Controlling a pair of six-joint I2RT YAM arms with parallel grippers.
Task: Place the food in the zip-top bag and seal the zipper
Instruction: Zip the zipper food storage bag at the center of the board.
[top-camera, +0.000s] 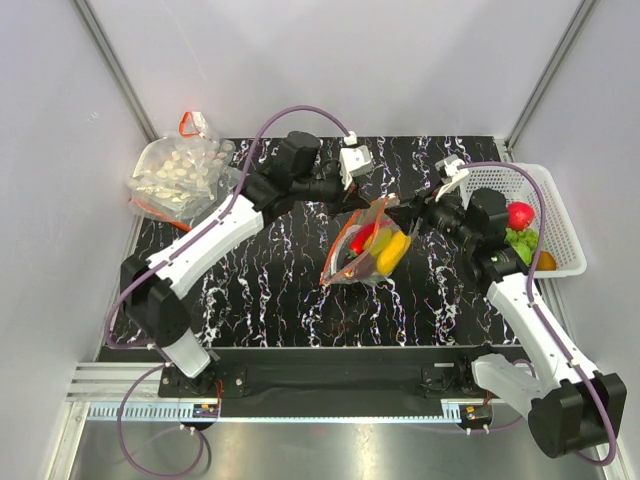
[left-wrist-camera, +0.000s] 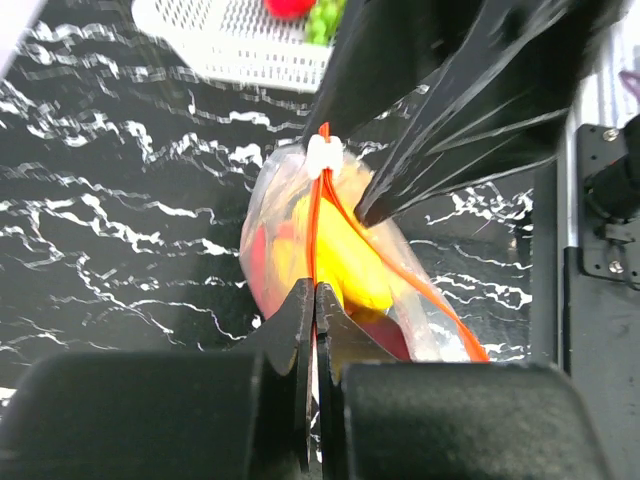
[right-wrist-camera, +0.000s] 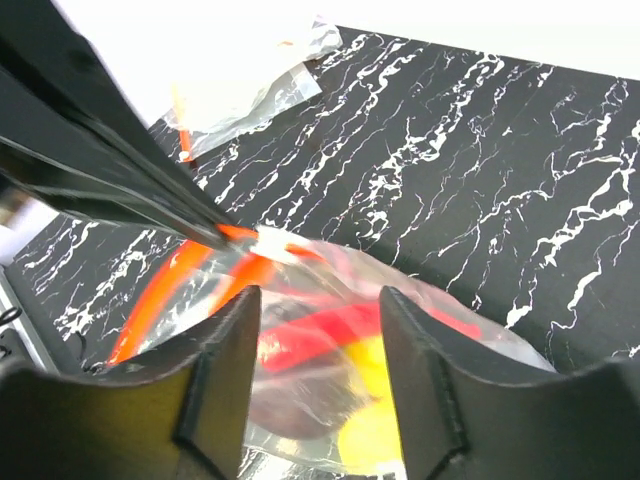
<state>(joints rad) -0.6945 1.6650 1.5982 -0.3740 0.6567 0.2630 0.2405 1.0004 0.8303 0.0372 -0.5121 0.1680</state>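
A clear bag of whitish pieces with a red loop (top-camera: 178, 172) lies well out to the left of the left gripper (left-wrist-camera: 315, 298). That gripper's black fingers are pressed together on the thin red-orange zipper (left-wrist-camera: 318, 230) of the small clear, crinkly zip-top bag (left-wrist-camera: 272, 205). The bag sits just ahead of those fingertips and holds yellow and red food (left-wrist-camera: 350, 265). A white slider (left-wrist-camera: 320, 155) sits farther along the strip. The right gripper (right-wrist-camera: 318, 300) faces the bag from the opposite side, jaws apart, with the bag showing in the gap. A white mesh basket (top-camera: 560, 235) of red, green and orange pieces sits behind it.
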